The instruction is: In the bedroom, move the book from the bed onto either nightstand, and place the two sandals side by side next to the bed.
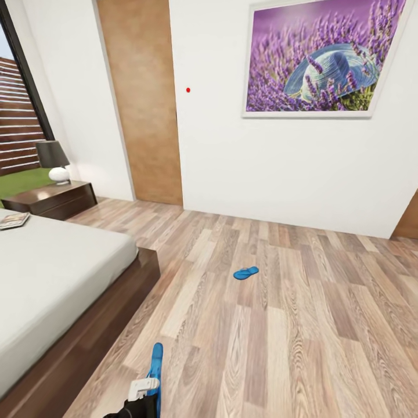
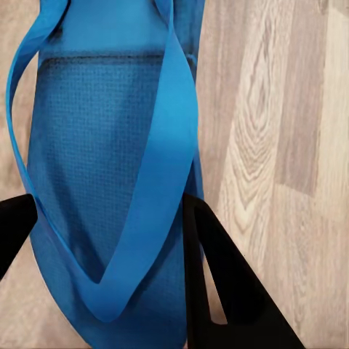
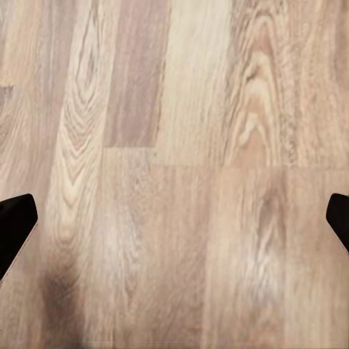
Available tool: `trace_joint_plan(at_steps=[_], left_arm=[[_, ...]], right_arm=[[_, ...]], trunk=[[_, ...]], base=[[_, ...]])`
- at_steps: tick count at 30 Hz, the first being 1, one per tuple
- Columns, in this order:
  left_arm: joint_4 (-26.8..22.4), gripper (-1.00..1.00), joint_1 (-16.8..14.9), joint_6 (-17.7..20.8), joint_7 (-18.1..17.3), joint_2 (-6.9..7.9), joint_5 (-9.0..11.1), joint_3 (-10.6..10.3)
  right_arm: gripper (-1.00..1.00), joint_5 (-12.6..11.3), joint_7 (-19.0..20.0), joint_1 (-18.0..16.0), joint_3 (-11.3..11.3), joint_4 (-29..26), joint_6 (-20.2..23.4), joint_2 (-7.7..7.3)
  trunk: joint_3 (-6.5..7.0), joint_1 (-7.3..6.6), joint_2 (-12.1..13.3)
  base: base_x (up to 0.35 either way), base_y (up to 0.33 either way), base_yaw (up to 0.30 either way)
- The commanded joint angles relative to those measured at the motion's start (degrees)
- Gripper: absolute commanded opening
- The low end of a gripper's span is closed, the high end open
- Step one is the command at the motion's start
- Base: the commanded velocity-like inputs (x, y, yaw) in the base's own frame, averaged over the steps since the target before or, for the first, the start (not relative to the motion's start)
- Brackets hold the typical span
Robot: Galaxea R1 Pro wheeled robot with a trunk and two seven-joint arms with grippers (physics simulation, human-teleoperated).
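Observation:
One blue sandal (image 1: 246, 272) lies flat on the wood floor, well away from the bed (image 1: 52, 273). My left gripper (image 1: 148, 388) is shut on the second sandal (image 1: 155, 360) and holds it edge-on well above the floor, close to the bed's foot corner. In the left wrist view that sandal (image 2: 94, 131) sits between the black fingers (image 2: 218, 276) of the left gripper (image 2: 109, 202). The book (image 1: 13, 219) rests on the mattress near the nightstand (image 1: 55, 198). My right gripper (image 3: 174, 225) is open over bare floor.
A lamp (image 1: 53, 161) stands on the nightstand, in front of a tall window (image 1: 17, 116). A wooden door (image 1: 142, 98) and a framed lavender picture (image 1: 322, 58) are on the far wall. The bed's dark frame (image 1: 110, 313) borders the floor on the left.

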Motion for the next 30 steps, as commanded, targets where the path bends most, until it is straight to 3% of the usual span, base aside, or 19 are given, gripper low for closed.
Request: trace_joint_plan(at_steps=[1, 19, 30], left_arm=[[0.0, -1.00, 0.0, -0.2, 0.0, 0.04, 0.3, -0.3], [0.0, -1.00, 0.0, -0.2, 0.0, 0.04, 0.3, -0.3], [0.0, -1.00, 0.0, -0.2, 0.0, 0.04, 0.3, -0.3]], right_arm=[[1.00, -0.3, 0.3, 0.0, -0.1, 0.1, 0.0, 0.00], [1.00, -0.3, 0.4, -0.1, -0.1, 0.1, 0.0, 0.00], [1.00, -0.3, 0.4, -0.1, -0.1, 0.1, 0.0, 0.00]], trunk=[[-0.05, 0.02, 0.0], [-0.05, 0.02, 0.0], [-0.05, 0.02, 0.0]], base=[[0.326, 0.003, 0.000], [0.327, 0.000, -0.001], [0.328, 0.000, -0.103]])
